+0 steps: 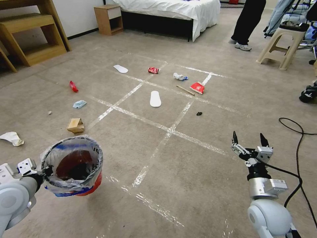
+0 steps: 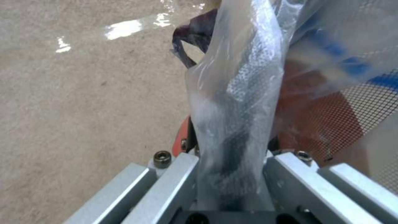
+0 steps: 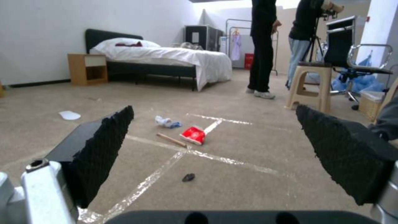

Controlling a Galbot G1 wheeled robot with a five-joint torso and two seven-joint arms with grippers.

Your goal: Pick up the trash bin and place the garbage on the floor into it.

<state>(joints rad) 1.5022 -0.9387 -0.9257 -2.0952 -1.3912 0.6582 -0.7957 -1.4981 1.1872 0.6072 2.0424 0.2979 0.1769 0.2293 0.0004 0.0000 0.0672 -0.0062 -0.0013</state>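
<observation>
The trash bin (image 1: 74, 167), a small red bucket with a clear blue-printed liner, hangs above the floor (image 1: 185, 172) at lower left. My left gripper (image 1: 44, 172) is shut on its rim; the left wrist view shows the fingers pinching rim and liner (image 2: 236, 93). My right gripper (image 1: 249, 140) stands open and empty at lower right. Garbage lies ahead: two white slippers (image 1: 155, 99) (image 1: 120, 68), a red can (image 1: 153, 70), a tissue (image 1: 180, 77), a red wrapper (image 1: 197, 88) (image 3: 193, 135), a brown carton (image 1: 75, 125) and another red wrapper (image 1: 73, 86).
A black cable (image 1: 297, 138) loops on the carpet at right. A plastic stool (image 1: 282, 43), a person's legs (image 1: 246, 23), a bed (image 1: 171, 13), a nightstand (image 1: 108, 19) and wooden shelves (image 1: 33, 33) line the far side. A white tissue (image 1: 12, 138) lies far left.
</observation>
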